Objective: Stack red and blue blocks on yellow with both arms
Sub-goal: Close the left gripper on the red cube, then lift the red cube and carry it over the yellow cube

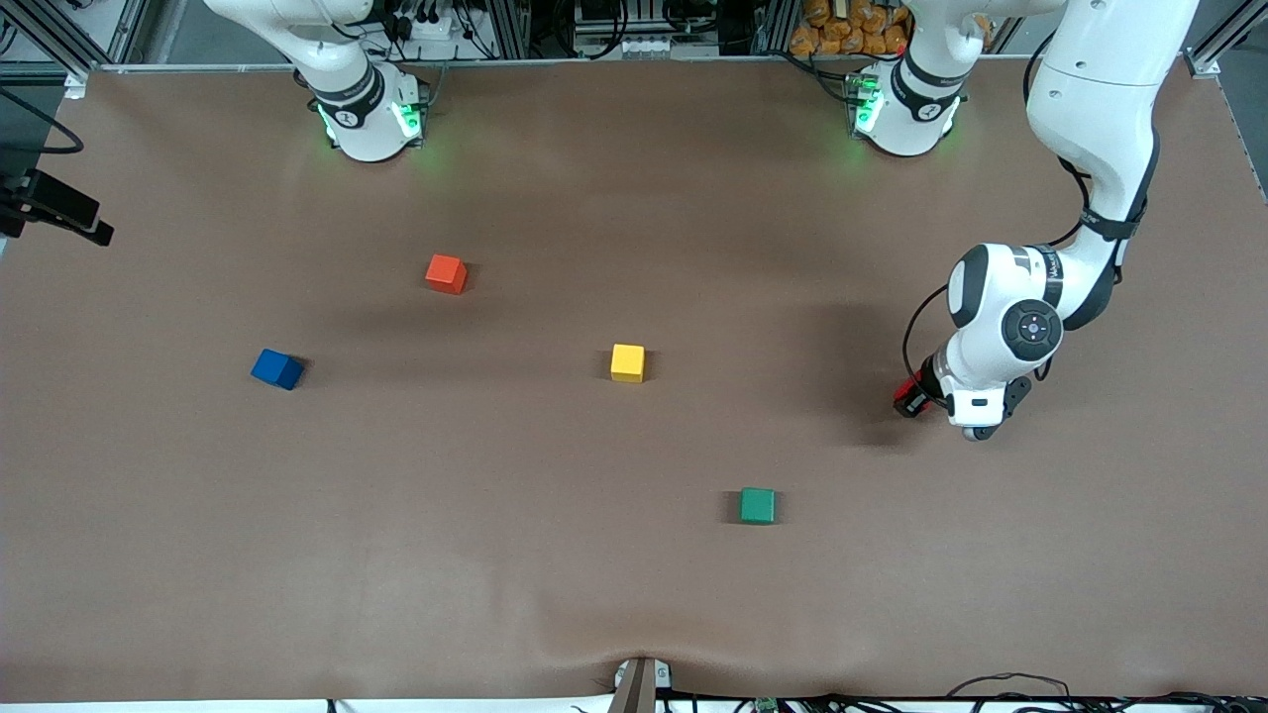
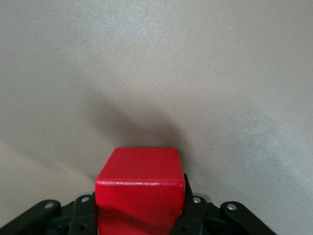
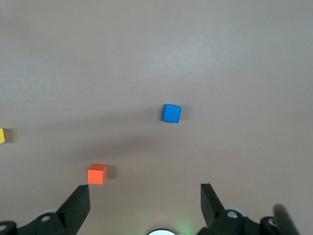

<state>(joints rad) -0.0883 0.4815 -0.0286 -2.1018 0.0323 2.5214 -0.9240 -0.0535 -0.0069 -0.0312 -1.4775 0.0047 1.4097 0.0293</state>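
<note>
Left gripper [image 1: 916, 396] clamps the red cube [image 2: 140, 188] low at the left arm's end of the table. Right gripper [image 3: 145, 205] waits high, fingers spread, above the blue cube [image 3: 172, 113]. Best to lift clear, then centre squarely over the yellow cube [image 1: 627, 362] before lowering.

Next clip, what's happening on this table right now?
The left hand is shut on the small matte crimson red cube, low at the left arm's end of the brown table. The right hand is open, high over the table, with the small deep blue cube below it, untouched. The small bright-yellow cube sits mid-table with nothing stacked on it. An orange-red cube and a green cube lie apart.
</note>
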